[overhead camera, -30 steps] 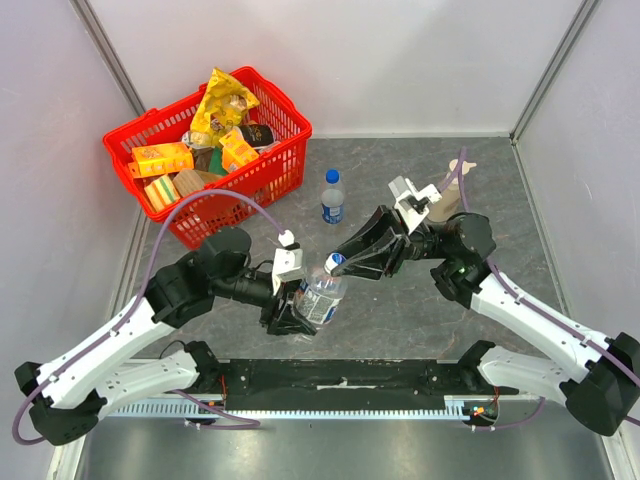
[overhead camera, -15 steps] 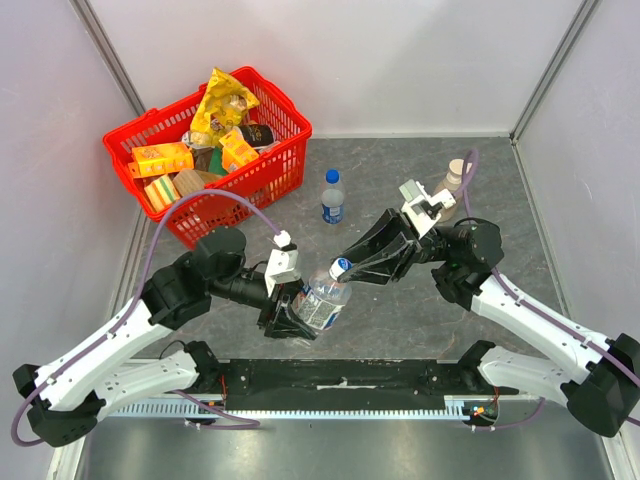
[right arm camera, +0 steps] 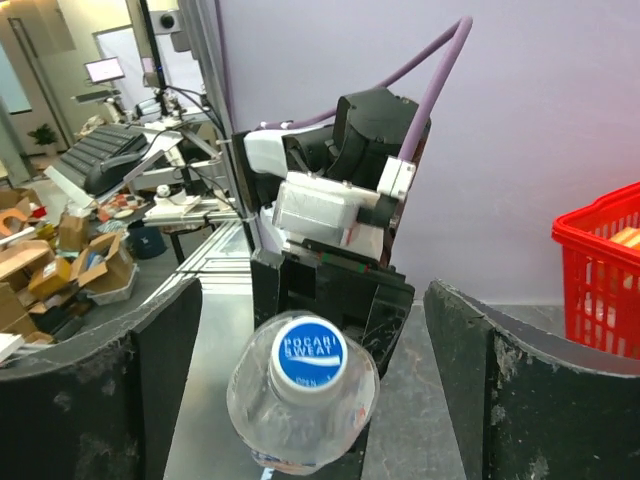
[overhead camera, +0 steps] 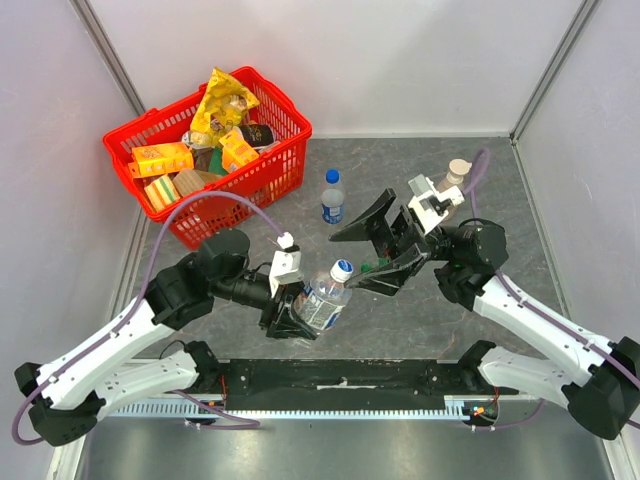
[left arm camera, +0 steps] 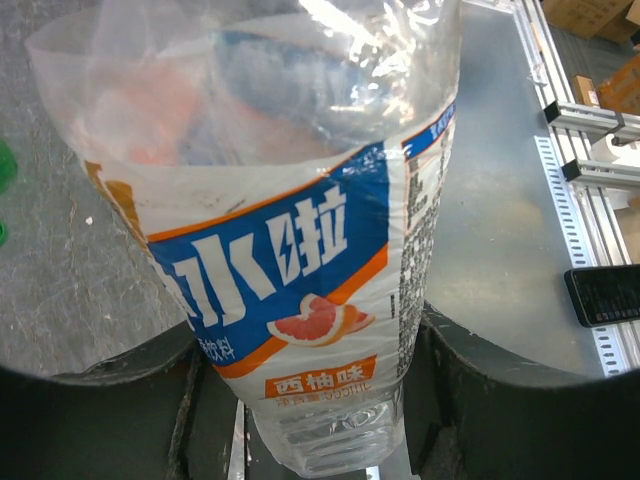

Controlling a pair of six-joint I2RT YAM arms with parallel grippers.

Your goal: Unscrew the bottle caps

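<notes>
Blue cap (overhead camera: 342, 268) on tilted clear bottle (overhead camera: 322, 298), mid-table, between right gripper's (overhead camera: 344, 258) wide-apart jaws, touching neither. Bottle body clamped in left gripper (overhead camera: 293, 312). Beyond: upright blue-labelled bottle (overhead camera: 333, 198), red basket (overhead camera: 272, 165) far left, pump bottle (overhead camera: 457, 172) far right.

Robotics lab, test cell: white panels (overhead camera: 350, 60) in metal posts (overhead camera: 548, 65) wall a grey table (overhead camera: 400, 170), left arm (overhead camera: 110, 340) and right arm (overhead camera: 540, 320) bolted at its near edge, red basket (overhead camera: 250, 185) of groceries (overhead camera: 225, 100) on it; beyond stand a monitor (right arm camera: 103, 70), heaped cardboard boxes (right arm camera: 90, 270) and slotted aluminium rails (left arm camera: 590, 115).
</notes>
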